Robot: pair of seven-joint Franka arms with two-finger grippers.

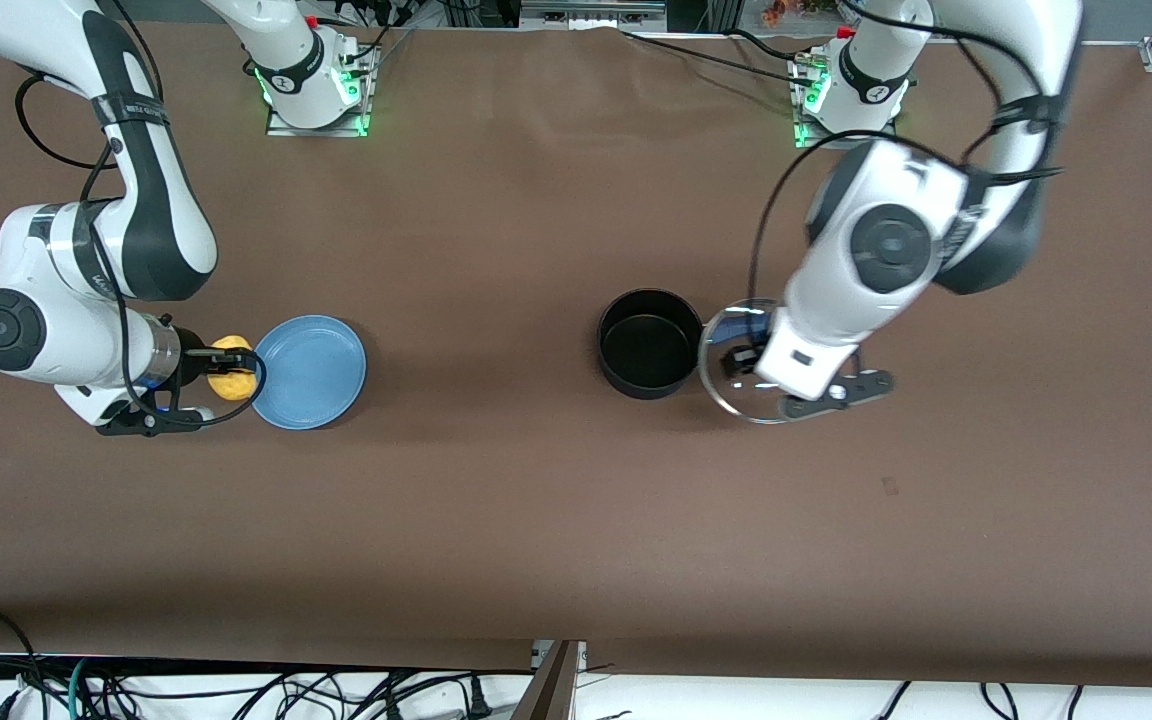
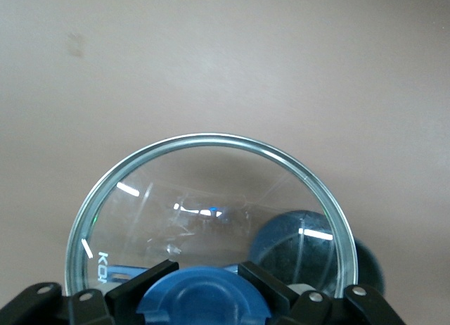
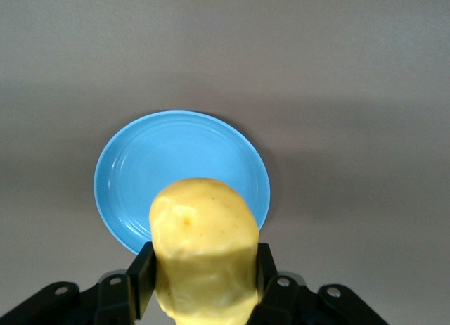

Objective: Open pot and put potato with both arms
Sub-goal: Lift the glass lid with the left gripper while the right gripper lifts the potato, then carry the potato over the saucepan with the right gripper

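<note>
Currently the right tool (image 1: 219, 368) grips the potato (image 1: 232, 367), lifted over the worktop (image 1: 536, 520) at the edge of the blue plate (image 1: 311, 372), toward the right arm's end. Pot (image 1: 648, 343) stands uncovered mid-worktop, well apart from the potato, toward the left arm's end; its interior looks empty and its handle shows through the glass lid. The plate is empty too. Left tool (image 1: 736, 362) is clamped on the blue knob (image 2: 202, 297) of the glass lid (image 2: 211, 212), held beside the pot, clear of the opening. Judgement: the right arm must carry the potato across toward the left arm's end to reach the pot.
</note>
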